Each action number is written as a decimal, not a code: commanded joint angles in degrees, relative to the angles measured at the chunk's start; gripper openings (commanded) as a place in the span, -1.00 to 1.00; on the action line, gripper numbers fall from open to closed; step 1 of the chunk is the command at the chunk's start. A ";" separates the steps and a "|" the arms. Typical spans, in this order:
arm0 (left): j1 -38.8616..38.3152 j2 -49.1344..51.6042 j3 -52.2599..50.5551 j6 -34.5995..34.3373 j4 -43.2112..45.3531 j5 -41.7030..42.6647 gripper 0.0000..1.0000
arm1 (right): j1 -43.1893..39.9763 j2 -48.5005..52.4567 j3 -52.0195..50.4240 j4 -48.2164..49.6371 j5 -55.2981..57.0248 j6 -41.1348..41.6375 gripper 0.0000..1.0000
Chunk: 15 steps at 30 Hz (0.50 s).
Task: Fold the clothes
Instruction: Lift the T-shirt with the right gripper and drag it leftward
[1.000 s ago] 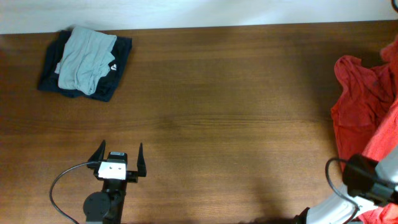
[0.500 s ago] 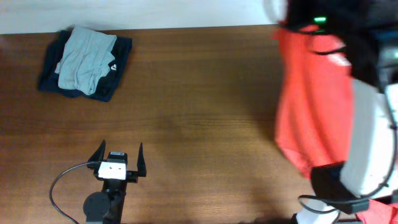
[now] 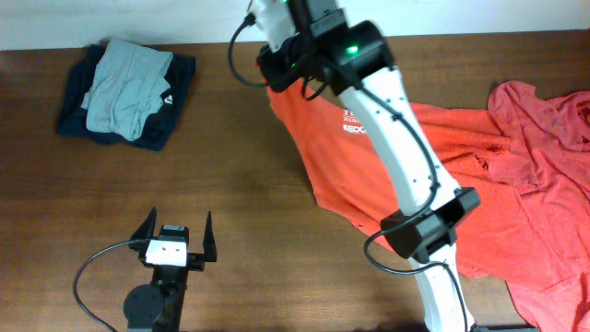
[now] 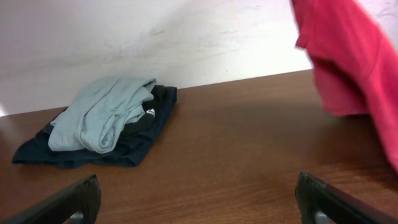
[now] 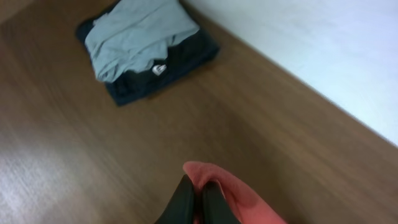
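Observation:
An orange-red T-shirt (image 3: 359, 175) with a small white chest logo is stretched across the table from the back centre to the right. My right gripper (image 3: 277, 74) is shut on its edge (image 5: 214, 180) near the table's back. The shirt's hanging edge shows at the right of the left wrist view (image 4: 348, 68). A second orange-red shirt (image 3: 544, 166) lies crumpled at the right edge. My left gripper (image 3: 175, 232) is open and empty at the front left, low over the table (image 4: 199, 202).
A folded stack of a light grey garment (image 3: 129, 83) on a dark navy one (image 3: 175, 101) sits at the back left; it also shows in the left wrist view (image 4: 106, 118) and the right wrist view (image 5: 140, 34). A white wall runs behind the table.
My right arm has swung from the back right to the back centre, dragging the orange-red shirt leftward and spreading it across the table. The left arm has not moved.

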 commanded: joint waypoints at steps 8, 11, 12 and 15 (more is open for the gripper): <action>-0.22 -0.50 -0.33 0.94 -0.11 -0.35 0.99 | 1.84 -1.86 1.20 0.61 -0.96 0.22 -0.92; -0.22 -0.50 -0.33 0.94 -0.11 -0.35 0.99 | 1.84 -1.86 1.20 0.33 -0.96 0.22 -0.92; -0.22 -0.50 -0.33 0.94 -0.11 -0.35 0.99 | 1.84 -1.86 1.20 0.33 -0.96 0.22 -0.92; -0.22 -0.50 -0.33 0.94 -0.11 -0.35 0.99 | 1.84 -1.86 1.20 0.15 -0.98 0.24 -0.92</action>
